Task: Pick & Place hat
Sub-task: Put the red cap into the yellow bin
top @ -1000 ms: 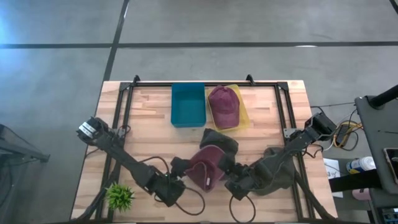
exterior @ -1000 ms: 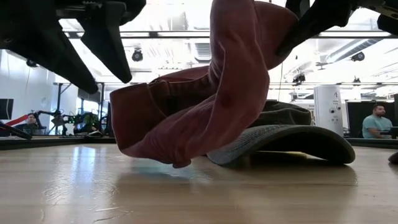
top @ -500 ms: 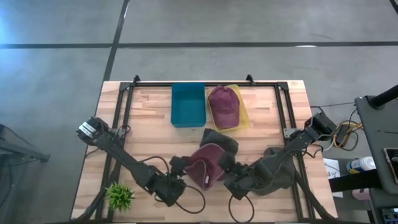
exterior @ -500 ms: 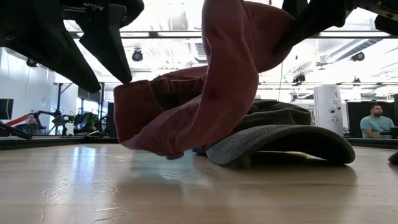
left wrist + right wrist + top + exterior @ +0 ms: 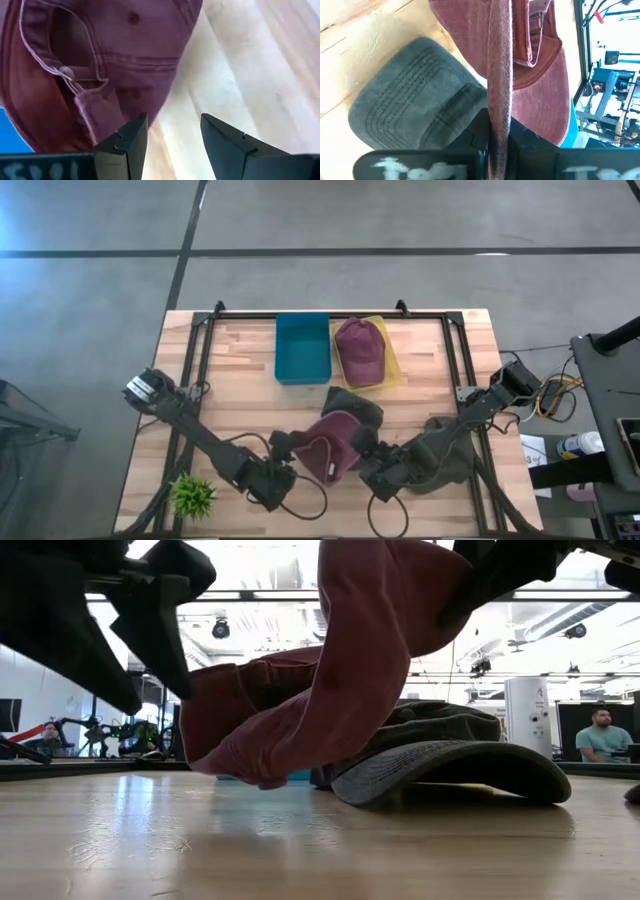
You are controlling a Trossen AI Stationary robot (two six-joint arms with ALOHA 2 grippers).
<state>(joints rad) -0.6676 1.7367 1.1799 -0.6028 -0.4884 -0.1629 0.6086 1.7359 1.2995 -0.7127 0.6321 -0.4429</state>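
Bin (image 5: 302,347) left of tray (image 5: 392,366) holding a hat (image 5: 359,350); plant (image 5: 192,496) at table's (image 5: 240,400) near-left corner.

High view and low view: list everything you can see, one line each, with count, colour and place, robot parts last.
held cap: one, maroon, lifted at the table's front centre.
grey caps: two, dark grey, one flat on the table behind the held cap, one under the right arm at the front right.
second maroon cap: one, in the yellow bin.
blue bin: one, back centre, beside the yellow bin.
plant: one, green, front left corner.
table: one, light wood.
people: two, seated far behind.
left claw: open, next to the held cap.
right claw: shut on the held cap.
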